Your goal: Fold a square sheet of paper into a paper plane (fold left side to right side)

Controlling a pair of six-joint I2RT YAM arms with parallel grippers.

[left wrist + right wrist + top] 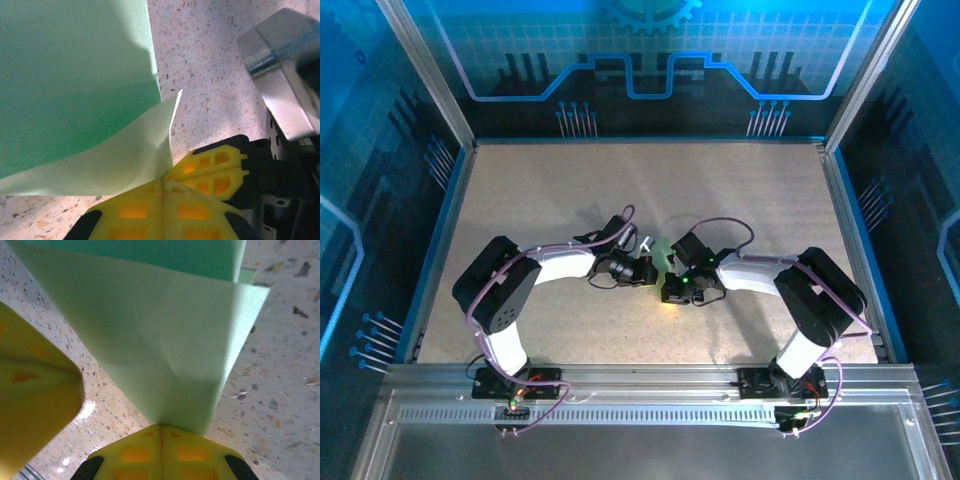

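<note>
Left tool (162, 181) is shut on nothing beside paper (75, 75) flap; right tool (161, 426) pinches its lower edge; paper outline cropped.

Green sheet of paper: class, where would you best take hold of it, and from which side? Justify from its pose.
Probably a lifted corner, pinched edge-on from outside, low over the table. The sheet of paper is thin and curls up there, so jaws fit around it. Only the right gripper is shut on such lifted paper.
</note>
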